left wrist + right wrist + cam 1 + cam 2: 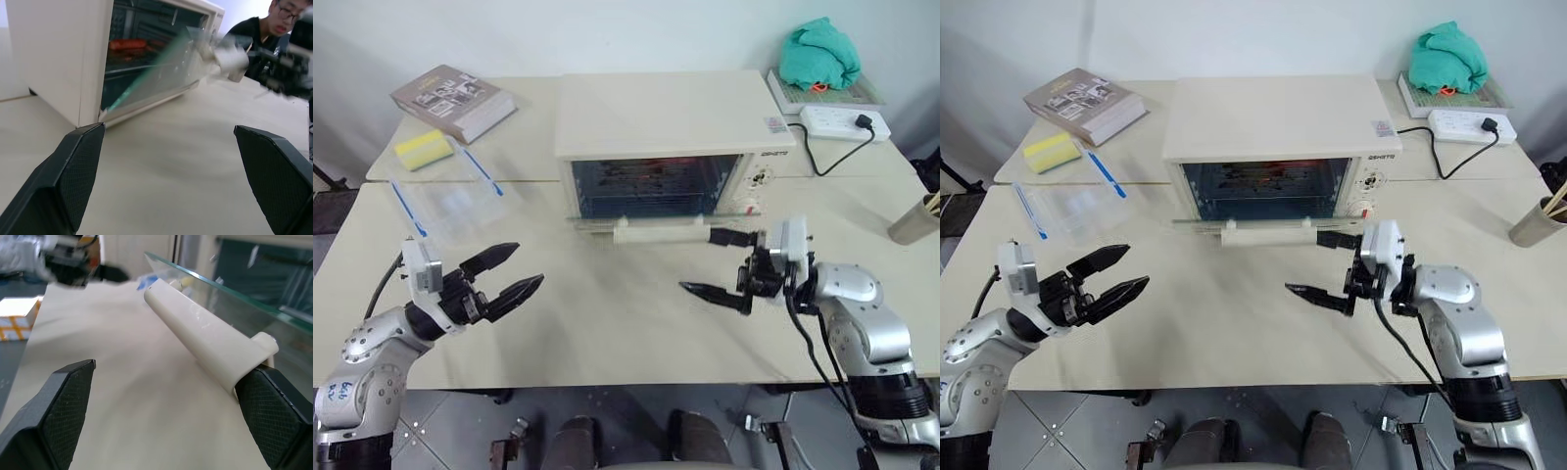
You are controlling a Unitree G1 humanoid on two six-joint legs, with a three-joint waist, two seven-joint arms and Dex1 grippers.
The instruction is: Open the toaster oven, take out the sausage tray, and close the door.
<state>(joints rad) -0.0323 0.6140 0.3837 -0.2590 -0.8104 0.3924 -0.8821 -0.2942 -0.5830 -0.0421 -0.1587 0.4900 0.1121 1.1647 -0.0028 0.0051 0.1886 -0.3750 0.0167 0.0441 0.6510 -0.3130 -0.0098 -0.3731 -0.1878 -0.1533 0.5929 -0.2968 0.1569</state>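
Opening is under way: the door [1253, 223] of the toaster oven [1273, 127] on the worktop [1234, 323] hangs partly lowered. The right tool [1332, 266], spread wide, has one finger against the handle's [205, 340] end. The left tool [1107, 276] waits wide and empty. Inside, the sausage tray [132, 49] sits untouched; removing it and closing remain.

The oven [662, 113] at upper centre has a smooth, matt cream shell. Its door [161, 66] is clear glass, green at the edge, with a glossy cream plastic-looking handle [205, 340]. Inside, wire racks [1263, 186] look like shiny metal. The table [607, 323] is a smooth, matt beige top. Both grippers' fingers [73, 171] are matt black with a fine knurled texture. At upper right lies crumpled teal cloth [818, 54]; at upper left, a paper-covered book [453, 101], a yellow sponge [424, 149] and a clear plastic bag [455, 206].
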